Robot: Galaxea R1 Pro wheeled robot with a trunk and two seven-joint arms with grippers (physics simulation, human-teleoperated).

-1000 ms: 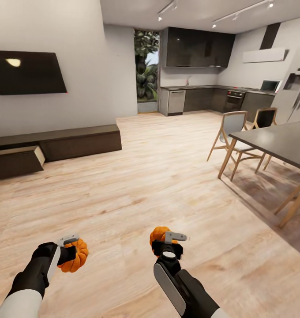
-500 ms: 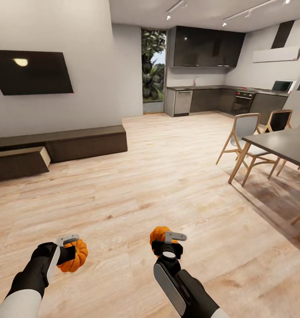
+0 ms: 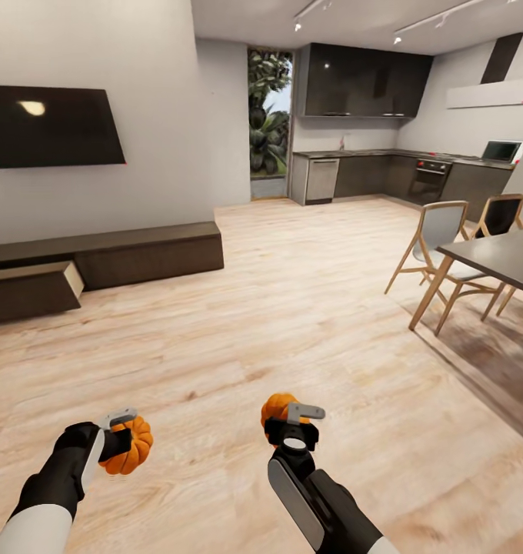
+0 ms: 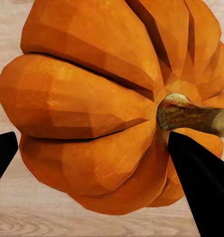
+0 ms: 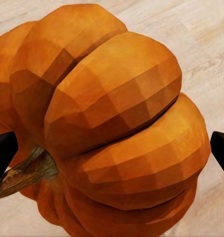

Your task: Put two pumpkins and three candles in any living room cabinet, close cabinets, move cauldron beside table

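Gripping one pumpkin apiece, both hands hang low over the floor (image 3: pixel 292 308) in the head view. The left hand (image 3: pixel 121 432) is clenched on the left pumpkin (image 3: pixel 131 446), whose ribbed orange body bulges out past the fingers; in the left wrist view this pumpkin (image 4: pixel 112 98) sits between the two dark fingers (image 4: pixel 201 187), its brown stem (image 4: pixel 191 114) pointing sideways over one of them. The right hand (image 3: pixel 296 423) is clamped on the right pumpkin (image 3: pixel 277 408), of which only the top shows above the wrist; in the right wrist view that pumpkin (image 5: pixel 112 128) lies between the dark fingertips (image 5: pixel 3 153), stem (image 5: pixel 27 173) turned toward one of them.

Pale wood planks stretch ahead with nothing lying between the hands and the cabinet (image 3: pixel 138 250), the long low dark brown unit against the left wall. Its drawer (image 3: pixel 31 288) at the left end stands pulled out, a pale beige edge showing. A dark screen (image 3: pixel 54 127) hangs on the wall above it. Off to the right stand a dark dining table (image 3: pixel 500 258) and wooden chairs (image 3: pixel 438 246), well apart from the cabinet. A grey kitchen (image 3: pixel 384 173) lines the far wall beside a doorway with greenery (image 3: pixel 269 123).
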